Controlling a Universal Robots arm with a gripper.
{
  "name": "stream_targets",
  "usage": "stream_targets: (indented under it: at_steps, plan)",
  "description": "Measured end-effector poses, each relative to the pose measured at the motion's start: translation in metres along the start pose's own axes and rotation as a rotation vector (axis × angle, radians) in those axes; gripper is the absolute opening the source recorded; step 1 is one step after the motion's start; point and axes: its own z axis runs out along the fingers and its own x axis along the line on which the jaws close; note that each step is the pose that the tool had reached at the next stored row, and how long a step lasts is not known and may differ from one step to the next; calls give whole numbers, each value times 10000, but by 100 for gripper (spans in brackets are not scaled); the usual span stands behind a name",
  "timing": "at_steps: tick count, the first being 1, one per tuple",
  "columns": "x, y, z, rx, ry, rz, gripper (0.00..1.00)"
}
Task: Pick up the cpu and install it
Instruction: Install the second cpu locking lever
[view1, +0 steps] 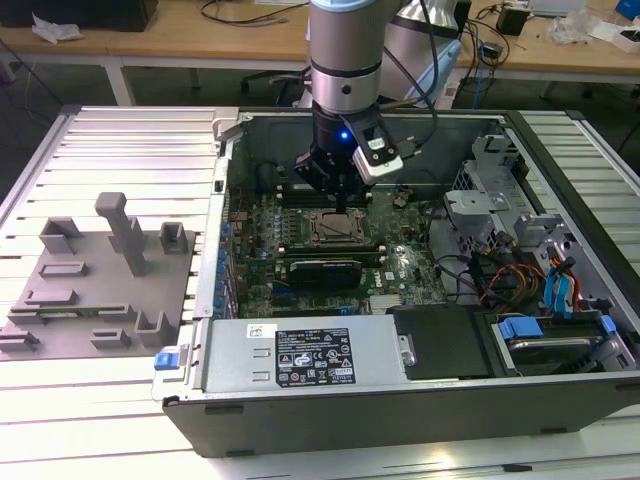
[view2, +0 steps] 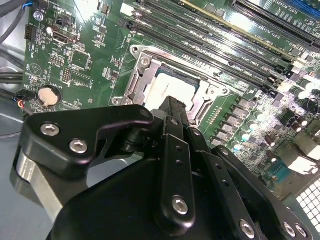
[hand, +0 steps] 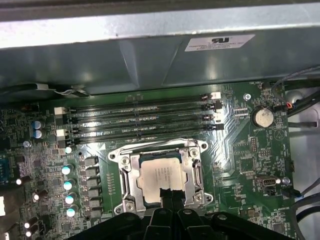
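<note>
Now the end effector (view1: 340, 205) hangs just above the socket (hand: 162, 177) on the green motherboard (view1: 400, 270) inside the open computer case (view1: 420, 400). Its fingertips (hand: 169, 196) are drawn narrowly together, gripping nothing. The cpu (hand: 162, 176) lies flat inside the socket frame, directly beneath those tips, in both wrist views.

Silver-grey arm (view1: 344, 50), blue light, black hand (view2: 170, 107) with silver screws

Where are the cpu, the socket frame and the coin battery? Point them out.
cpu (hand: 161, 176): first wrist view, its silver top.
socket frame (hand: 129, 175): first wrist view, its metal side rail.
coin battery (hand: 261, 117): first wrist view, its round face.
</note>
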Motion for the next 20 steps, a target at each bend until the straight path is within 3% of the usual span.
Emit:
stream_targets:
  at_steps: [11,20]
  plan:
    - [-17,-159,1,-1,0,0,11]
    - [-38,-348,7,-2,0,-6,11]
